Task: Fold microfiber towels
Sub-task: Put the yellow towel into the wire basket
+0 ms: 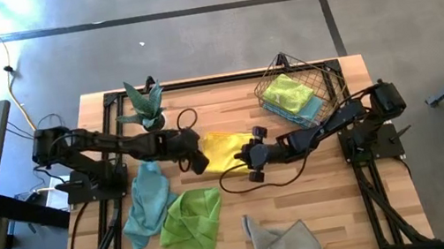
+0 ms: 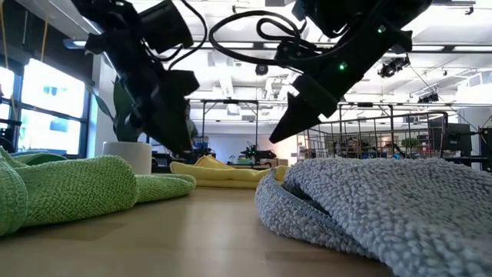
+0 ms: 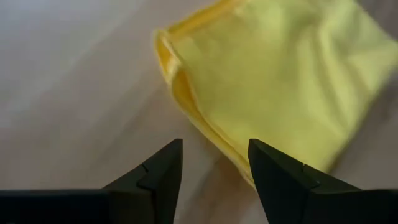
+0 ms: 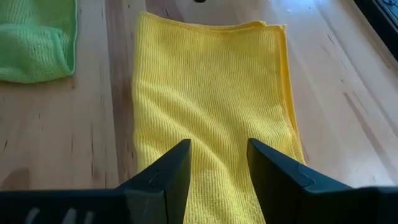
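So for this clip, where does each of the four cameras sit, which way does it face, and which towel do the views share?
High view: overhead, facing straight down at the table; both arms, left gripper and right gripper flank the yellow towel.
Low view: at tabletop height, facing across the table; grey towel in front, both arms descending.
Left wrist view: facing the yellow towel's edge past open fingers.
Right wrist view: facing down past open fingers.
Shared: all four show the yellow towel, lying folded.

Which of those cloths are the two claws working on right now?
The yellow towel at the table's middle, lying between the left gripper and the right gripper. The teal towel, green towel and grey towel lie apart.
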Robot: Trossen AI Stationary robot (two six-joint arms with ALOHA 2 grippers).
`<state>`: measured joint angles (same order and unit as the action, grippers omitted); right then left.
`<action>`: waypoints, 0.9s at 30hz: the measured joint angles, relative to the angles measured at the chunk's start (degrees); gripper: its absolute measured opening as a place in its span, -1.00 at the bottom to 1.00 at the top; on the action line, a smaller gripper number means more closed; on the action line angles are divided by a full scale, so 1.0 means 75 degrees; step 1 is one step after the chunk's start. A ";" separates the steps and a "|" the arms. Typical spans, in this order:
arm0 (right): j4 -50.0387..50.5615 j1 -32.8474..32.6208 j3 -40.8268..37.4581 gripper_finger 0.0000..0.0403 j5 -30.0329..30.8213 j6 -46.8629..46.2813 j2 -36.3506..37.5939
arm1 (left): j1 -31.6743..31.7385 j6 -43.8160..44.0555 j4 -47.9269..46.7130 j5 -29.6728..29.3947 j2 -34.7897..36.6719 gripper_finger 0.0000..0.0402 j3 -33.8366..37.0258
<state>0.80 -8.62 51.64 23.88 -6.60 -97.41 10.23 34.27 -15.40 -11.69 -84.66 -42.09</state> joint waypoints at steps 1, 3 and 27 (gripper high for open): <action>0.0002 0.0002 0.0000 -0.26 -0.0001 -0.0058 0.0000 | 0.0007 0.0057 -0.0004 0.0136 0.0011 -0.13 0.0001; 0.0000 0.0001 0.0000 -0.26 -0.0004 -0.0126 0.0000 | 0.0020 0.0272 0.0021 0.0175 0.0012 -0.13 0.0002; -0.0023 0.0000 0.0000 -0.26 -0.0009 -0.0115 -0.0006 | -0.0674 0.2422 0.1029 -0.0941 -0.0055 0.15 0.0792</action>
<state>0.62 -8.62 51.64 23.81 -7.46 -97.45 5.18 52.43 -7.69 -18.75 -85.08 -36.15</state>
